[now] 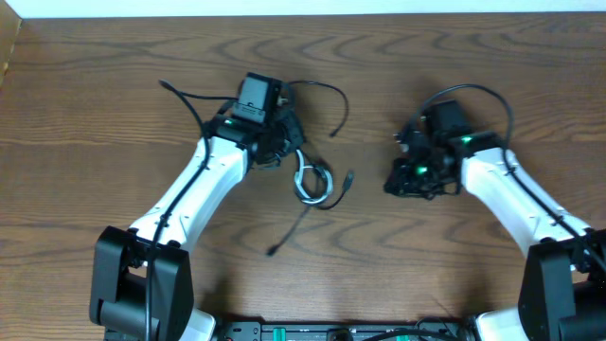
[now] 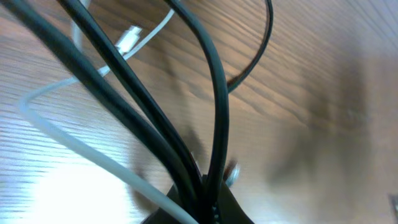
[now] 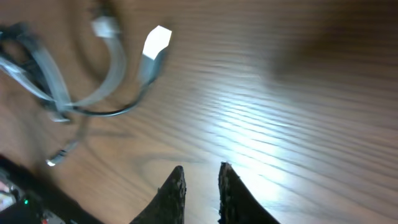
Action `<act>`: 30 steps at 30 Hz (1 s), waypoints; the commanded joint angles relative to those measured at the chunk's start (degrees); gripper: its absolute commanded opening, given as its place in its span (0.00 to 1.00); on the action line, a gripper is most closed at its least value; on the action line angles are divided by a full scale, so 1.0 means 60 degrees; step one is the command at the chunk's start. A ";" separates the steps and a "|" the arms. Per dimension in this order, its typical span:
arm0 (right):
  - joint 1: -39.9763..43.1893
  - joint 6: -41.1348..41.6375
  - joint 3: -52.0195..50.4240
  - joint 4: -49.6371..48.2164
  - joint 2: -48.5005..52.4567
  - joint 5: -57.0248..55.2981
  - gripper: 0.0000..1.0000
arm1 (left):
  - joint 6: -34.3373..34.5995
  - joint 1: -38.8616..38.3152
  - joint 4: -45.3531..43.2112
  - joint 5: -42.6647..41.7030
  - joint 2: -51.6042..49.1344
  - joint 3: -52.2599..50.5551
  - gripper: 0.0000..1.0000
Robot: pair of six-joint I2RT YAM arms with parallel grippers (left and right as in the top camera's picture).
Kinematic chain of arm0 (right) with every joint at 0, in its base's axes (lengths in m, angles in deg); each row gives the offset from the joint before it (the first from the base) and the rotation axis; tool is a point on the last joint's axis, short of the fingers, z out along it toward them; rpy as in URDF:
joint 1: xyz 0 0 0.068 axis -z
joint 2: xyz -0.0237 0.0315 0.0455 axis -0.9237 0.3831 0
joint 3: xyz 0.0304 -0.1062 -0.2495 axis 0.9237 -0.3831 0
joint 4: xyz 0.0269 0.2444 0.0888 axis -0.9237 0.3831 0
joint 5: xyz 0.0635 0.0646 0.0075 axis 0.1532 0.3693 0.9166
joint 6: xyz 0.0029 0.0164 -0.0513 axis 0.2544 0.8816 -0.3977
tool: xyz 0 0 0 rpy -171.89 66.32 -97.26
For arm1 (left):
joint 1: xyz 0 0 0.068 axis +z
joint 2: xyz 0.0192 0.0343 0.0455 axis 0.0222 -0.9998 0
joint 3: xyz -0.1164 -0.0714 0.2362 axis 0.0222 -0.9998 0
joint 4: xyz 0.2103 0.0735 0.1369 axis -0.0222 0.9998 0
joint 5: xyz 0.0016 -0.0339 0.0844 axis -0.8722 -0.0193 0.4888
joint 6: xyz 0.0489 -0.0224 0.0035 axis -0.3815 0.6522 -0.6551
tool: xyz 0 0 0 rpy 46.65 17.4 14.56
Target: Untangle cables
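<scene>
The cables lie in a tangle at the table's middle: a white loop [image 1: 309, 182] and black cords [image 1: 322, 90] running out from it, one ending in a plug [image 1: 273, 251]. My left gripper [image 1: 276, 135] is shut on several black cables [image 2: 208, 124], which rise from its jaws. A white cable [image 2: 81, 146] crosses beside them. My right gripper [image 1: 398, 177] hovers to the right of the tangle, apart from it. In the right wrist view, its fingertips [image 3: 201, 171] stand a narrow gap apart with only bare wood between them. The white loop [image 3: 115, 71] and a white plug [image 3: 156, 41] lie ahead.
The wooden table [image 1: 473, 57] stretches to a pale back edge at the top. A loose black cord end [image 1: 167, 85] lies to the right of the left gripper. Both white arms reach in from the front edge.
</scene>
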 commanded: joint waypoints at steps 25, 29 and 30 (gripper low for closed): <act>-0.2386 -0.0204 0.0011 -0.1774 -0.0131 -0.2470 0.17 | 0.1603 -0.0423 -0.1708 -0.1596 0.0222 0.0000 0.07; -0.2699 0.0357 0.0011 -0.2408 -0.0131 -0.2769 0.16 | 0.1599 -0.0423 -0.1472 -0.1308 0.0222 0.0000 0.07; -0.2772 0.0481 0.0011 -0.2535 -0.0131 -0.2769 0.15 | 0.1599 -0.0423 -0.1464 -0.1315 0.0222 0.0000 0.08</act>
